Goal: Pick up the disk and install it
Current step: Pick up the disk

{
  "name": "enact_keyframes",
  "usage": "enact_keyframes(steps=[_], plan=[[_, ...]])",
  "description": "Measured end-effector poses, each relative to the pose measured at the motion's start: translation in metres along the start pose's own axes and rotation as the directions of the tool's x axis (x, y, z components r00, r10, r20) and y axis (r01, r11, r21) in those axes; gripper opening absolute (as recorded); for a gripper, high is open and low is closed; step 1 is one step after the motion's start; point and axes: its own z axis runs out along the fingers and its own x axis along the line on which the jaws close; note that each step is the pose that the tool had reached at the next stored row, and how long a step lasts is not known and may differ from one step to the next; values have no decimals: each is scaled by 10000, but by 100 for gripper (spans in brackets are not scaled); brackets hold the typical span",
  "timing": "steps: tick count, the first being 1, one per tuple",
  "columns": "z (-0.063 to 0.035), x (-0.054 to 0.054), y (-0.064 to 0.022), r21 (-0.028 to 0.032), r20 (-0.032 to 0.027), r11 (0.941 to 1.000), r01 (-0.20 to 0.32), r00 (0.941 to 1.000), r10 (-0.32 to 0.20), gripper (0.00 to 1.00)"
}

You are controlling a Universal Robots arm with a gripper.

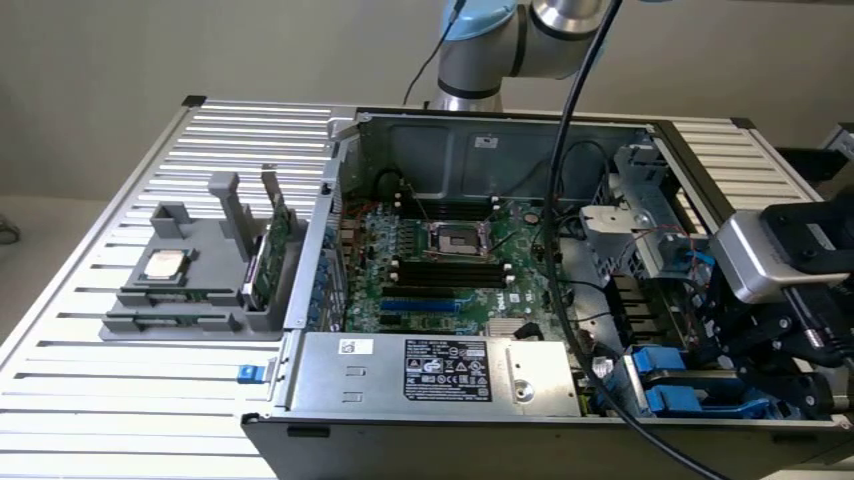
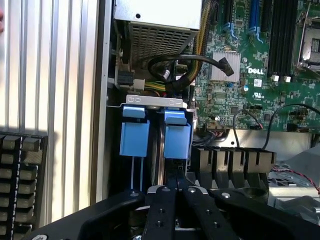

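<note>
Slatted table holds one computer case with two blue carriers; end effector closed.

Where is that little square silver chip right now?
The small square silver chip lies on the grey plastic holder at the exterior view's left, outside the open computer case, next to the upright green circuit card.

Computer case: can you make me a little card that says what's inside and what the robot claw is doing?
Case: open computer case on a slatted table
Inside: Dell motherboard, power supply
Drive: disk in its blue carrier, standing in the drive bay beside a second blue carrier
Claw: gripper shut, tips at the disk's carrier
Outside: grey holder with a chip and a green card
</note>
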Motion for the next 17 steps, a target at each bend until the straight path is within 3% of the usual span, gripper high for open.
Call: enact_keyframes(steps=[5,7,9,10,12,17], plan=[[53,8,0,-1,-18,10000,-2,10000,2,13],[62,9,-2,-5,-4,10000,-4,10000,4,13],[39,3,-3,-47,26,10000,-8,10000,8,13],[19,1,-2,-63,44,10000,-13,10000,13,13],[-68,-9,1,-77,13,10000,-23,10000,23,13],[-278,-38,6,-81,19,10000,-46,10000,46,13]])
